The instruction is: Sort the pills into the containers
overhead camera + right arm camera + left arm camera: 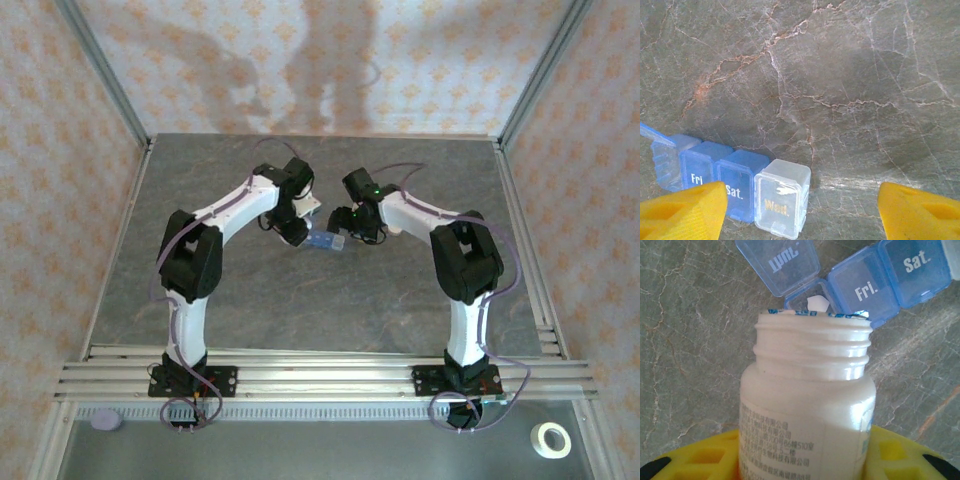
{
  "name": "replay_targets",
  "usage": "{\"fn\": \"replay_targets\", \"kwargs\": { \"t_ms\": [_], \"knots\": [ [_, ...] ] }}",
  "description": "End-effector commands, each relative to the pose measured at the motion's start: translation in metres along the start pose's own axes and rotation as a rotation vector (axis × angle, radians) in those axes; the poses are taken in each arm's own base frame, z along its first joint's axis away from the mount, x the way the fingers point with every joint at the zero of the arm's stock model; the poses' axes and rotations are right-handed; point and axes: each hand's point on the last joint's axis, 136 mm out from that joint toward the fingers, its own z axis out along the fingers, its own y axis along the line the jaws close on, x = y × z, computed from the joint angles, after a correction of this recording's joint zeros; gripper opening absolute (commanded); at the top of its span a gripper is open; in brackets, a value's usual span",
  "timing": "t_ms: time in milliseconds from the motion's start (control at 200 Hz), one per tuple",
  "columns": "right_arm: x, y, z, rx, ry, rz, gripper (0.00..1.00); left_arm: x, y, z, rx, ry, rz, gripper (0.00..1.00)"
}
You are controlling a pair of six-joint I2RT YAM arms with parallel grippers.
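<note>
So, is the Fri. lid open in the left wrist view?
No, the Fri. lid lies shut; the Thur. lid beside it stands open.

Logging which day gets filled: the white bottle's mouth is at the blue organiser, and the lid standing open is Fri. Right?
Not quite: the open lid reads Thur; the Fri lid is shut. The left wrist view shows it. The white bottle does point its mouth at the blue organiser.
</note>
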Motion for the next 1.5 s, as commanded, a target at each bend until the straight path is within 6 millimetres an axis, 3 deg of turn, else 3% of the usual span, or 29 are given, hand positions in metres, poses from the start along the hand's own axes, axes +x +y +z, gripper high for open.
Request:
{"fn": "replay_targets", "kwargs": {
  "t_ms": [0,95,115,330,586,696,956,1241,1376,1497],
  "knots": [
    [-0.015,0.002,-0.027,0.008,-0.066,-0.007,0.8,-0.01,-0.004,-0.018,0.034,-0.107,-0.027,0.0],
    [-0.018,-0.001,-0.033,0.012,-0.083,0.003,0.8,-0.013,-0.004,-0.018,0.048,-0.15,-0.046,0.0],
    [-0.019,-0.001,-0.035,0.012,-0.087,0.005,0.8,-0.016,-0.005,-0.03,0.046,-0.189,-0.046,0.0],
    [-0.028,-0.009,-0.052,0.02,-0.134,0.023,0.8,-0.025,-0.009,-0.047,0.083,-0.331,-0.074,0.0],
    [-0.044,-0.035,-0.077,0.055,-0.206,0.077,0.79,-0.043,-0.014,-0.075,0.12,-0.534,-0.1,0.0],
    [-0.053,-0.051,-0.093,0.09,-0.247,0.104,0.79,-0.056,-0.019,-0.095,0.14,-0.673,-0.076,0.0],
    [-0.069,-0.091,-0.117,0.172,-0.302,0.172,0.79,-0.086,-0.023,-0.163,0.149,-1.086,-0.033,0.0],
    [-0.07,-0.128,-0.098,0.337,-0.215,0.153,0.8,-0.088,-0.032,-0.25,0.12,-1.52,0.008,0.0],
    [-0.067,-0.133,-0.08,0.361,-0.163,0.138,0.8,-0.086,-0.037,-0.268,0.096,-1.562,0.024,0.0],
    [-0.067,-0.133,-0.065,0.363,-0.121,0.123,0.79,-0.083,-0.042,-0.271,0.071,-1.565,0.038,0.0]
  ]
}}
